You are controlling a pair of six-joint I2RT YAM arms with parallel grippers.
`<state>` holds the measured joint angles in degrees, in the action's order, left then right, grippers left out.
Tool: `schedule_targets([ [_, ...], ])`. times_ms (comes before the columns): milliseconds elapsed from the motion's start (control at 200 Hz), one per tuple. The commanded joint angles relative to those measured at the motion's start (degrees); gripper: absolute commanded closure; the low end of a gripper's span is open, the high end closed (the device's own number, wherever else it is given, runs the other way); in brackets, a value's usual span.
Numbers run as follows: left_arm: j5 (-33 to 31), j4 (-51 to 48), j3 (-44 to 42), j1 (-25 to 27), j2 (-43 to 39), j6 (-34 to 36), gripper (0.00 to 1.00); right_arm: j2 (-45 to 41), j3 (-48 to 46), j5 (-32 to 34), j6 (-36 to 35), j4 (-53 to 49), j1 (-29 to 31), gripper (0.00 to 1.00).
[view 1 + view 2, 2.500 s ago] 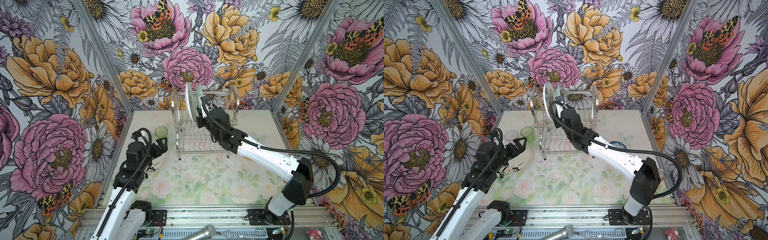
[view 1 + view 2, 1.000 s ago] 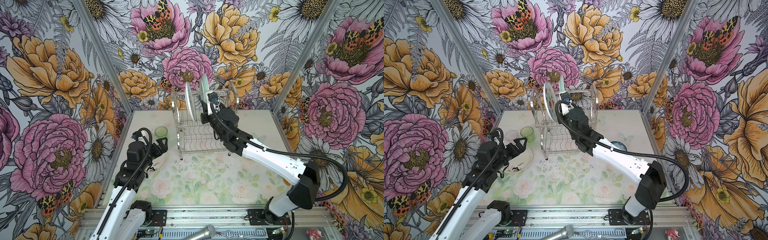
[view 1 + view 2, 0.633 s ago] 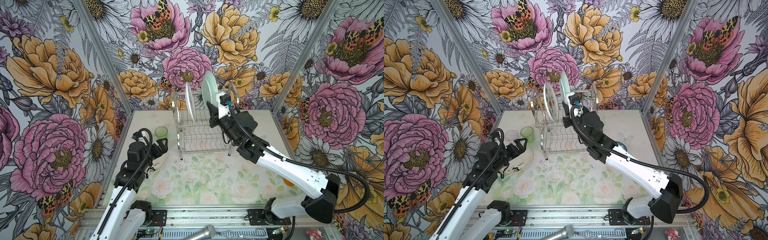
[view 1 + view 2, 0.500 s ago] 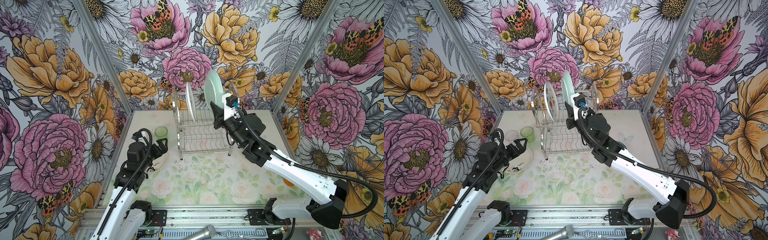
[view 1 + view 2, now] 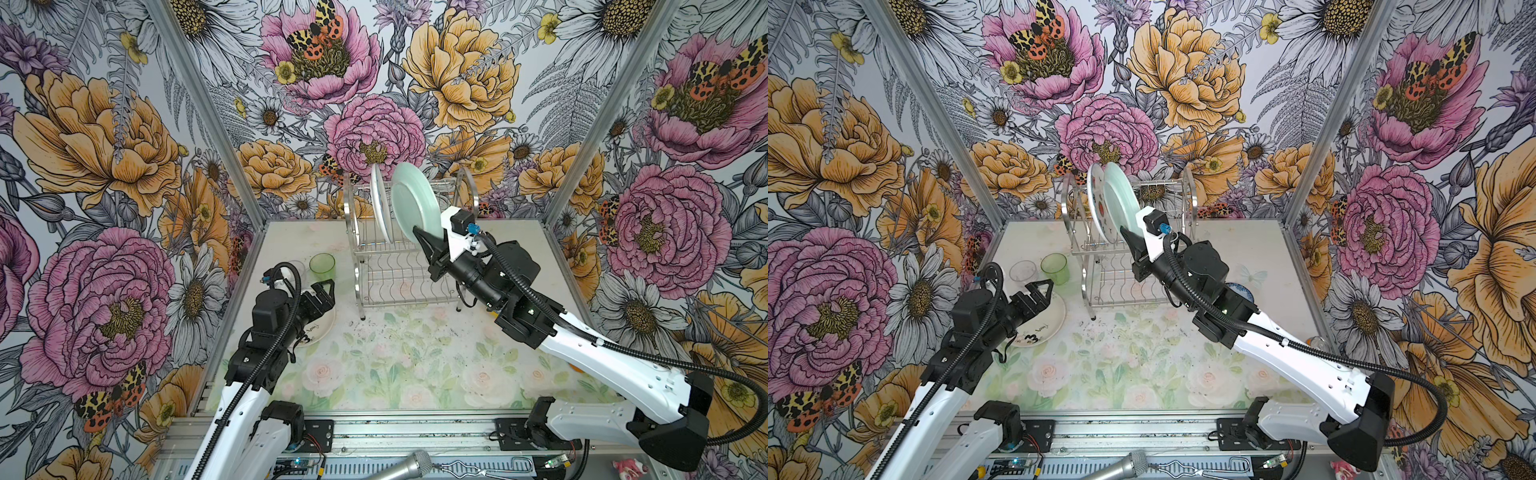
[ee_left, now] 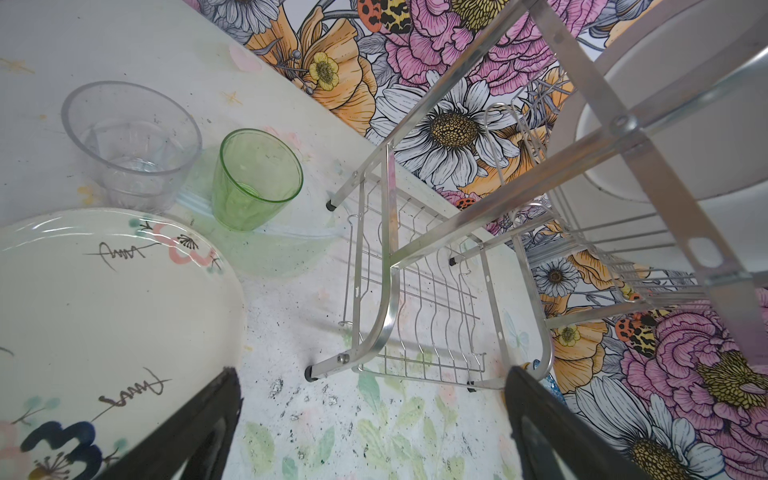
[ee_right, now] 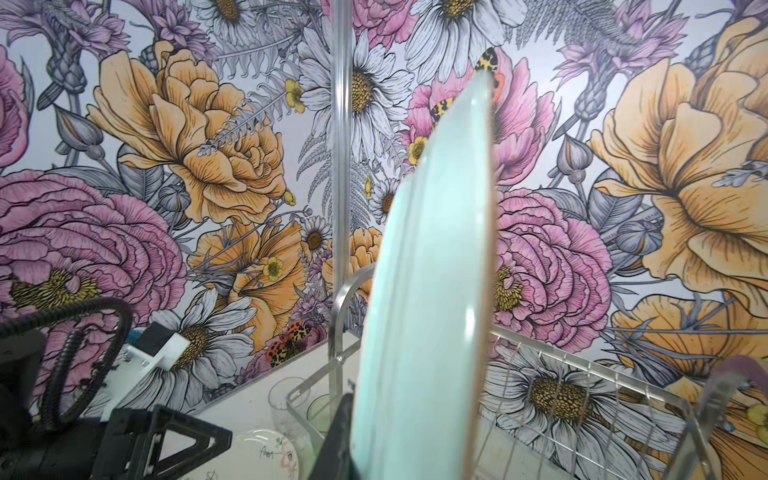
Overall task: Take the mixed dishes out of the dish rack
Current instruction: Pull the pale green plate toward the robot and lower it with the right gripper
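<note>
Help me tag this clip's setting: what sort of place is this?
Likely a staged robot test booth, not a kitchen: flower-print walls box in a small table, two arms stand on an aluminium rail, and a microphone lies in front.

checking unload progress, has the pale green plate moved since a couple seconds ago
Yes. The pale green plate, clamped in the right gripper, has risen a little at the dish rack, still beside the white plate standing there, and turned face-on.

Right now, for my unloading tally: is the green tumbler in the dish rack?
No, the green tumbler stands beside the clear glass, outside the dish rack.
</note>
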<state>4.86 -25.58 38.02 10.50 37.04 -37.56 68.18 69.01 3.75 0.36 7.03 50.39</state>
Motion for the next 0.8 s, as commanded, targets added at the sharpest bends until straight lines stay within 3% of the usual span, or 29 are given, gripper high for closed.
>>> schedule_targets([
  [0,-1.7,-0.8,-0.3,0.7,-0.9,-0.6,0.01,-4.4,1.2,-5.9,-0.7,6.7,1.7,1.00],
  [796,-3.2,-1.2,0.4,4.5,-0.6,-3.7,0.01,-13.8,-7.9,-6.4,2.4,6.4,5.5,1.00],
])
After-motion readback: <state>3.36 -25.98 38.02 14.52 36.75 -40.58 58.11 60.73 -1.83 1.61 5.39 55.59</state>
